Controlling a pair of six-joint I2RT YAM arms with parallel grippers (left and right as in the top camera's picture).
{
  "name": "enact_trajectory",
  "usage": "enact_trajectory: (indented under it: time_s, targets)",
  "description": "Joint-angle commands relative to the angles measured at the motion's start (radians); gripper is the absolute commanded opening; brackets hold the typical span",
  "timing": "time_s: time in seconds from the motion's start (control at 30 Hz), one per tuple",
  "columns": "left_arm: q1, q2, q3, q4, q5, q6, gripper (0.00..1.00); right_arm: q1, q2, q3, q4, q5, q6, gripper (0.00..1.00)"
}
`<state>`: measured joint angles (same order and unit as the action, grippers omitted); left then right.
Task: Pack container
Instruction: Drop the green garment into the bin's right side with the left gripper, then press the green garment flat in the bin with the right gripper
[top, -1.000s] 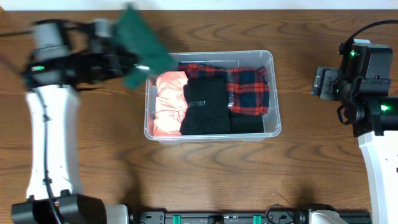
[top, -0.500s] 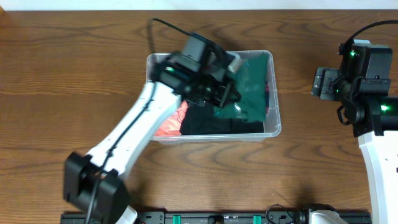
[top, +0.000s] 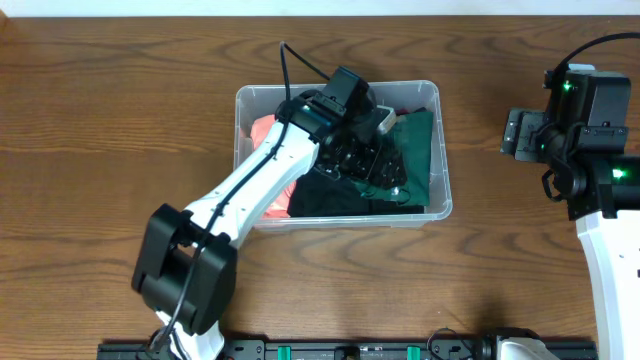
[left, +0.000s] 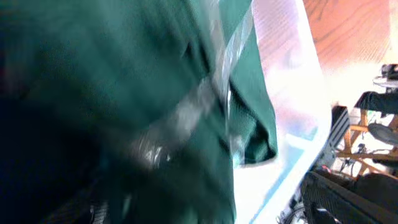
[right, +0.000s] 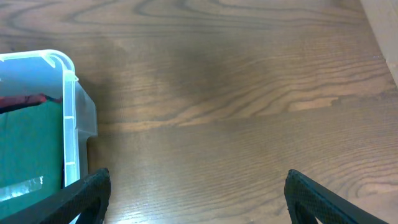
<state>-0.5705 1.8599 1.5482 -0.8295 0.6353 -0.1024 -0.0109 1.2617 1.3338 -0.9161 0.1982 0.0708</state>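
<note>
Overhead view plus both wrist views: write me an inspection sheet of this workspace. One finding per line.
Surface: brown wood-grain table.
Job's things: clear container mid-table, holding a green garment, a black garment and an orange garment.
Clutter: nothing seen.
Grippers: left gripper down inside the container on the green garment, jaws hidden; right gripper open over the table, to the right of the container.
Cables: black left-arm cable looping above the container; black right-arm cable arching off the arm.
Surroundings: blurred chair-like furniture beyond the table.
</note>
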Motion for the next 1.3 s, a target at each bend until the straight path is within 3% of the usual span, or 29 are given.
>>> enact_trajectory:
  time_s: [0.0, 0.07, 0.13, 0.23, 0.27, 0.37, 0.67, 0.87, 1.0, 1.27]
  targets:
    - [0.070, -0.121, 0.052, -0.064, -0.046, 0.038, 0.98, -0.008, -0.011, -0.002, 0.000, -0.010, -0.009, 0.87]
    - [0.121, -0.212, 0.058, -0.080, -0.112, 0.037, 0.98, -0.008, -0.011, -0.002, 0.008, -0.084, -0.031, 0.85]
    - [0.181, -0.298, 0.058, -0.089, -0.179, 0.017, 0.98, -0.007, -0.011, -0.001, 0.026, -0.245, -0.113, 0.75]
    - [0.298, -0.412, 0.058, -0.109, -0.286, -0.010, 0.98, -0.003, -0.011, -0.002, 0.057, -0.504, -0.221, 0.44]
    - [0.344, -0.443, 0.058, -0.121, -0.319, -0.016, 0.98, 0.003, -0.011, -0.001, 0.067, -0.570, -0.248, 0.29]
    - [0.468, -0.500, 0.058, -0.170, -0.410, -0.035, 0.98, 0.043, 0.000, -0.002, 0.092, -0.629, -0.259, 0.02]
    - [0.738, -0.489, 0.013, -0.292, -0.531, -0.035, 0.98, 0.261, 0.228, -0.002, 0.109, -0.621, -0.259, 0.09]
    - [0.792, -0.461, 0.002, -0.322, -0.532, -0.034, 0.98, 0.335, 0.463, -0.002, 0.100, -0.591, -0.258, 0.09]
    - [0.791, -0.457, 0.002, -0.322, -0.532, -0.034, 0.98, 0.344, 0.578, -0.002, 0.094, -0.514, -0.215, 0.19]
    - [0.791, -0.457, 0.002, -0.321, -0.532, -0.034, 0.98, 0.336, 0.488, 0.074, 0.085, -0.425, -0.207, 0.29]
